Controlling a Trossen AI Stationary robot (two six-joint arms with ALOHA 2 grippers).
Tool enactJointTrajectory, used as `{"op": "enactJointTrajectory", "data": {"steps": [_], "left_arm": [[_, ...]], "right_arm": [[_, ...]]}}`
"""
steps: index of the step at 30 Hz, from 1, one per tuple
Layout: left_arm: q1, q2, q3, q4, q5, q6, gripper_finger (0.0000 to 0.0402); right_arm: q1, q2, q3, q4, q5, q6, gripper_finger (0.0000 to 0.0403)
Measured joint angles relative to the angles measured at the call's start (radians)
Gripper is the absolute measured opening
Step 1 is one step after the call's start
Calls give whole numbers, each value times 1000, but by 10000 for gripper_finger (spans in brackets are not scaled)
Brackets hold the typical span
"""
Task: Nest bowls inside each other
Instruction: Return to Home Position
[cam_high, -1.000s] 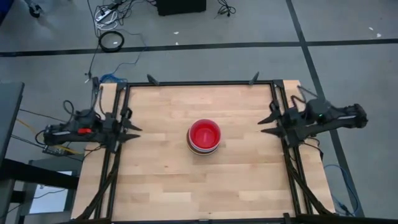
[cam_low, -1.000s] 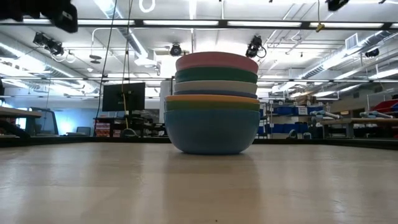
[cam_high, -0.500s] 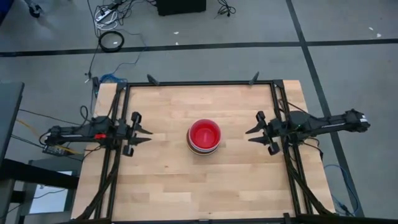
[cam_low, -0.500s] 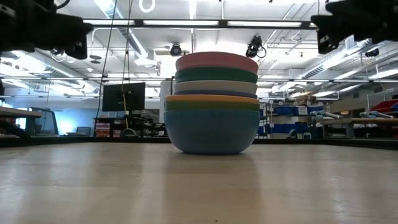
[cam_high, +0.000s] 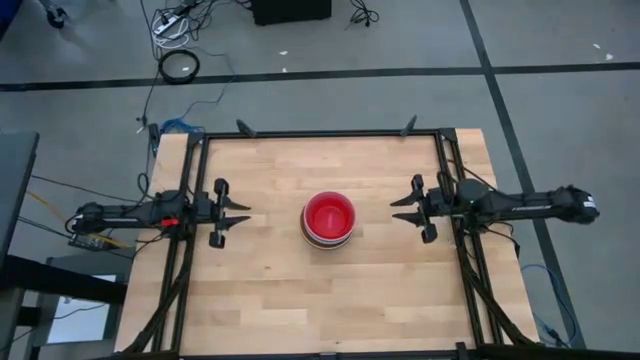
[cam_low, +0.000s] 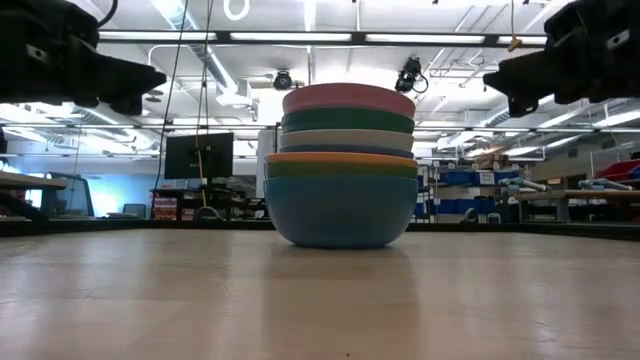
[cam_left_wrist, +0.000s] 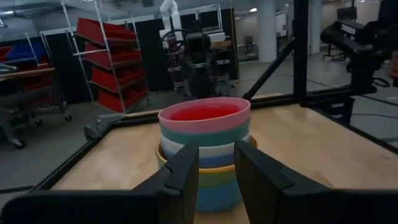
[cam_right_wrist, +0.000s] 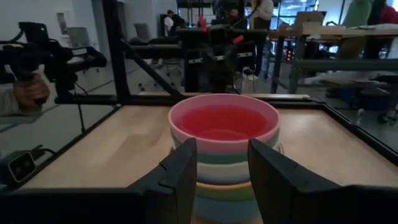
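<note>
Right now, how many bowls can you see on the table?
8, all nested at the middle of the table: from the bottom, light blue, green, orange, blue, white, teal, pink, with a red one inside. More may be hidden.

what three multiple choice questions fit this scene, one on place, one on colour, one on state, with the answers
1. Where on the table does the stack of bowls stand?
A. at its left edge
B. near its middle
C. in a far corner

2. What colour is the lowest bowl of the stack?
A. blue
B. white
C. black

3. How are the left gripper and right gripper?
A. left shut on a bowl
B. right shut on a bowl
C. both open, holding nothing, one on each side of the stack

Answers:
1 B: the high view shows the stack central on the wood.
2 A: the low view shows a blue bowl on the tabletop under the rest.
3 C: each wrist view shows its fingers apart, the stack well beyond them.
</note>
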Motion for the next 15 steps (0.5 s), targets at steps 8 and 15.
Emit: {"op": "enactJointTrajectory", "data": {"steps": [8, 15], "left_arm": [[0, 0, 0, -5, -26, 23, 111], [0, 0, 0, -4, -26, 27, 111]], "right_arm": [[-40, 3, -82, 107, -72, 15, 132], [-40, 7, -82, 129, -14, 12, 132]]}}
